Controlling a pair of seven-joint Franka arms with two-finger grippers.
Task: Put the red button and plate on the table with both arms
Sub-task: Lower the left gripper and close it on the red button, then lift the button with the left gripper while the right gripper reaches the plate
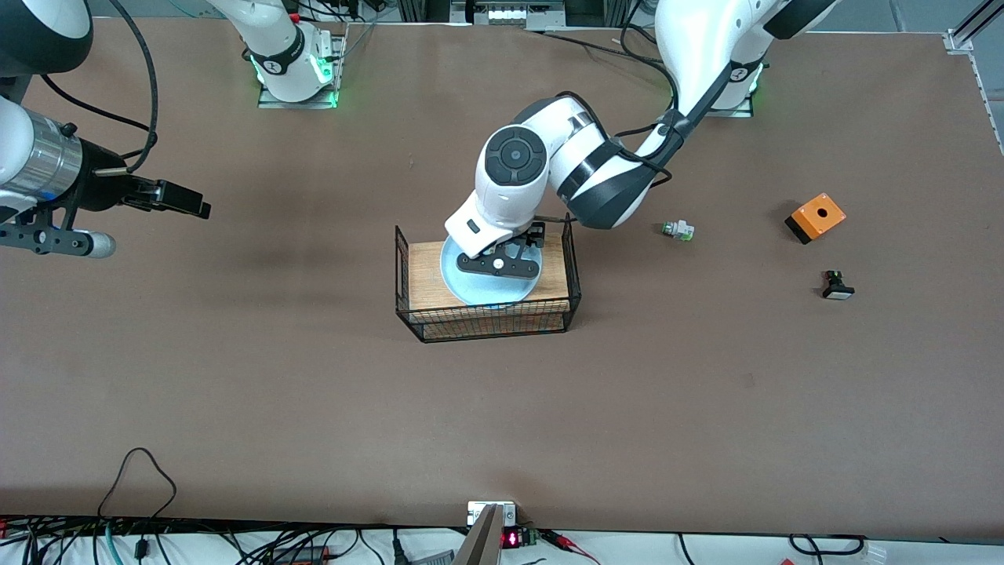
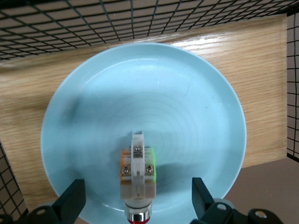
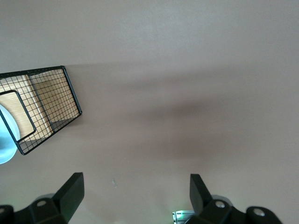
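Note:
The pale-blue plate (image 1: 469, 292) (image 2: 187, 112) lies on the wooden board inside the black wire basket (image 1: 486, 323) at the middle of the table (image 1: 627, 408). On the plate lies the red button (image 2: 138, 175), a whitish part with its red cap toward the wrist camera. The front view hides it under the left hand. My left gripper (image 1: 502, 264) (image 2: 138, 198) is low over the plate, open, with a finger on each side of the button and a clear gap to it. My right gripper (image 1: 185, 201) (image 3: 135, 186) waits open over bare table toward the right arm's end.
The basket's wire walls (image 2: 93, 23) rise close around the plate and the left hand. Toward the left arm's end lie a green-capped button (image 1: 678, 230), an orange box (image 1: 816, 217) and a black button (image 1: 837, 286). The right wrist view catches the basket's corner (image 3: 51, 107).

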